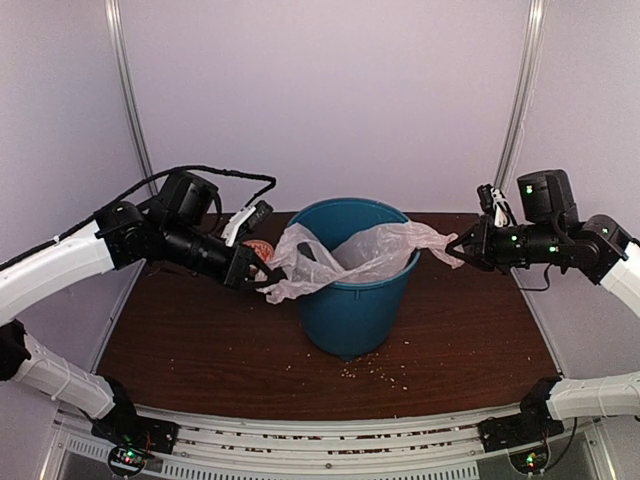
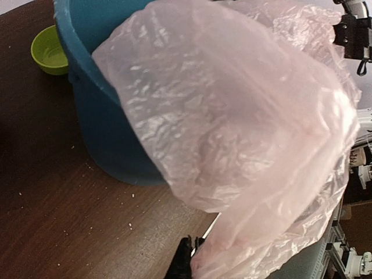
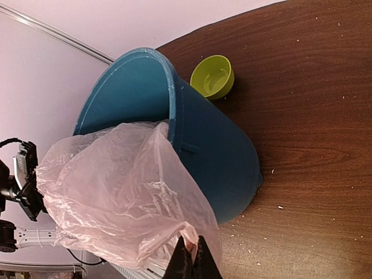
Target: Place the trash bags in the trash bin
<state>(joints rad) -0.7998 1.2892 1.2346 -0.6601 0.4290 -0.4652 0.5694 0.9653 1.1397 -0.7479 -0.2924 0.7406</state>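
Note:
The trash bin point(image 1: 350, 300) is a teal-blue bucket standing upright mid-table. The trash bag point(image 1: 375, 255), thin pale-pink plastic, is stretched over the bin's mouth and sags a little inside the rim. My left gripper point(image 1: 268, 279) is shut on the bag's left end, just left of the rim. My right gripper point(image 1: 457, 248) is shut on the twisted right end, right of the bin. In the left wrist view the bag point(image 2: 232, 133) hangs in front of the bin point(image 2: 104, 145) and hides most of the gripper point(image 2: 197, 256). The right wrist view shows the gripper point(image 3: 192, 256) pinching a bag point(image 3: 116, 197) corner beside the bin point(image 3: 215, 157).
A small lime-green bowl point(image 3: 213, 75) sits on the brown table behind the bin, also seen as the bowl point(image 2: 49, 51) in the left wrist view. A small reddish object point(image 1: 262, 247) lies behind the left gripper. Crumbs point(image 1: 375, 372) are scattered before the bin.

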